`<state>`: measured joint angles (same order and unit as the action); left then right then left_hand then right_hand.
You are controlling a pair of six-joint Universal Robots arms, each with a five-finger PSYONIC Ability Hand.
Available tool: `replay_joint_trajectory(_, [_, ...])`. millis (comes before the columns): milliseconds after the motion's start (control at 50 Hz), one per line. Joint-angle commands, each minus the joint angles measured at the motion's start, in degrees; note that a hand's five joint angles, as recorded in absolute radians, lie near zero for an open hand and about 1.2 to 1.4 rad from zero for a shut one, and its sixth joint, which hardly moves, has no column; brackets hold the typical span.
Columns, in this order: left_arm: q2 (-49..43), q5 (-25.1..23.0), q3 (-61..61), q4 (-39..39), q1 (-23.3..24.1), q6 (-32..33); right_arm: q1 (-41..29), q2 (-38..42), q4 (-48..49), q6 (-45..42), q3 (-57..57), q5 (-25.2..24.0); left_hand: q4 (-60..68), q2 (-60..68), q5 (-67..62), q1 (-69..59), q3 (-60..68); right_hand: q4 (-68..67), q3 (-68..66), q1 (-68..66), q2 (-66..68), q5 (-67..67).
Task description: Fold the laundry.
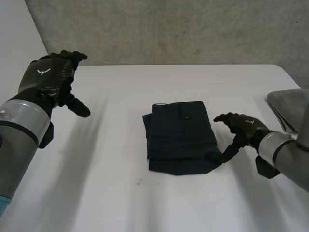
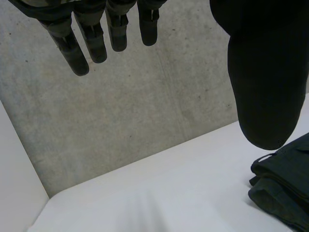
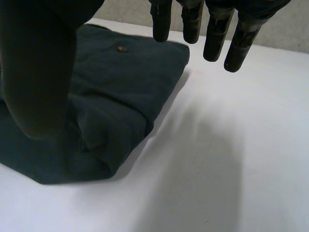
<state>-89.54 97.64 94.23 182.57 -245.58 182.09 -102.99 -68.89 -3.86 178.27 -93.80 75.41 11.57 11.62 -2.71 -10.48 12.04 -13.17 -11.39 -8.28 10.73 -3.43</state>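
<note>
One folded dark-blue garment [image 1: 181, 140] lies flat on the white table [image 1: 96, 193], a neat rectangle of several layers with a small button [image 1: 187, 117] on its top face. In the left wrist view the stacked edges of its folds show along the side that faces the left hand.

To the right of the garment, the right hand [image 1: 244, 126] is open. Its thumb [image 3: 38, 77] reaches down onto the garment's corner nearest the robot on that side and touches the cloth there. Its fingers [image 3: 232, 48] are straight and slightly spread, held above the bare table just beside the garment's right edge, gripping nothing.

Well apart from the garment, on its left, the left hand [image 1: 48, 77] is raised above the table. Its fingers [image 2: 79, 55] are straight and its thumb stands out to the side, so it too is open and holds nothing.

Farther right of the garment, beyond the right hand, a grey cloth [image 1: 292, 104] lies at the table's edge. Behind the garment, past the far edge of the table, stands a grey concrete wall [image 1: 169, 29].
</note>
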Motion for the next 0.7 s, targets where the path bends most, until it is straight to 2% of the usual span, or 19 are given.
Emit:
replay_joint_trajectory(20, [-0.64,0.00,0.78,0.25,0.01,0.02,-0.28,4.03,7.55,1.11,-2.18,-0.18,-1.52,-1.58,2.66,0.44,-2.00,0.57,-1.21,-4.32,1.88,0.83])
replay_joint_trajectory(220, [-1.43,0.00,1.93,1.12,0.01,-0.06,-1.07,6.84,11.42,6.20,-2.44,-0.27,-1.52,-1.58,2.66,0.44,-2.00,-0.10,-1.88,-5.00,2.55,0.15])
replay_joint_trajectory(520, [-1.61,0.00,2.02,1.12,0.10,-0.06,-3.44,10.36,12.92,6.38,-1.21,-0.18,-1.52,-1.58,2.66,0.44,-2.00,-2.29,-4.07,-7.18,4.74,-2.03])
replay_joint_trajectory(660, [-1.61,0.00,2.02,1.12,0.10,-0.06,-3.97,12.29,13.97,5.94,0.10,0.08,-1.52,-1.58,2.66,0.44,-2.00,-11.70,-13.48,-16.59,14.15,-11.44])
replay_joint_trajectory(700, [-1.61,0.00,2.02,1.12,0.10,-0.06,-4.06,12.91,14.41,5.77,0.46,0.17,-1.52,-1.58,2.66,0.44,-2.00,-19.75,-21.53,-24.64,22.20,-19.50])
